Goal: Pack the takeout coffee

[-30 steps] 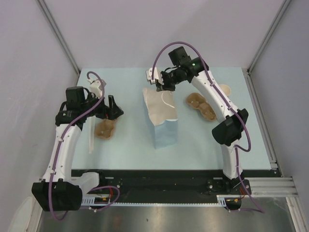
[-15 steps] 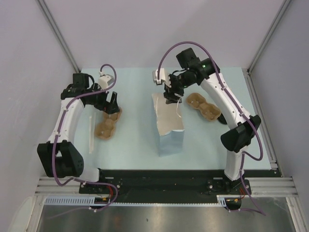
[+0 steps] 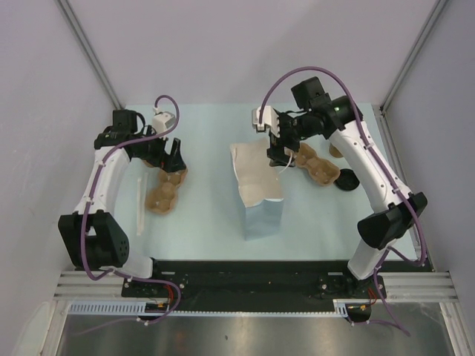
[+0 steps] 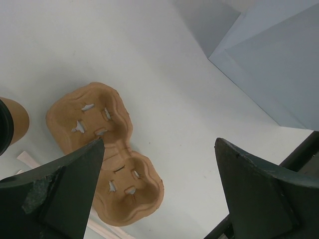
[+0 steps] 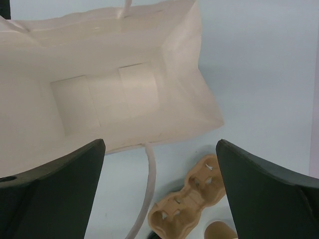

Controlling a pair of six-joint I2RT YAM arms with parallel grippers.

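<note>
R gripper (image 5: pixel 159 149) hangs just over the mouth of the bag (image 3: pixel 261 215), jaws wide, nothing btwn them. L gripper (image 4: pixel 159 144) is likewise wide and empty, above the left carrier (image 4: pixel 124 164).

The takeout coffee cup (image 5: pixel 220 231) stands on the table at far right. It sits just beyond the right carrier (image 3: pixel 315 167) and is partly hidden by the R forearm in the top view. Its lid (image 3: pixel 346 180) lies flat on the table, apart from the cup, on its near side. A second tan cup (image 4: pixel 12 119), dark at the top, shows at the edge of the L wrist view, on the far side of the left carrier; can't tell more.

Risks, as judged:
- The cup is open, so any tilt while it is lifted or lowered into the bag would prob. spill it.
- The R forearm passes close over cup and lid, so a careless swing could knock either.
- The bag is tall and light, its mouth sagging, w/ a white handle (image 5: pixel 149 184) trailing by the fingers. A snag or bump could tip it.

Orientation: the cup is upright, mouth up, cream inside showing. Its long axis is vertical, so it points at no side.
</note>
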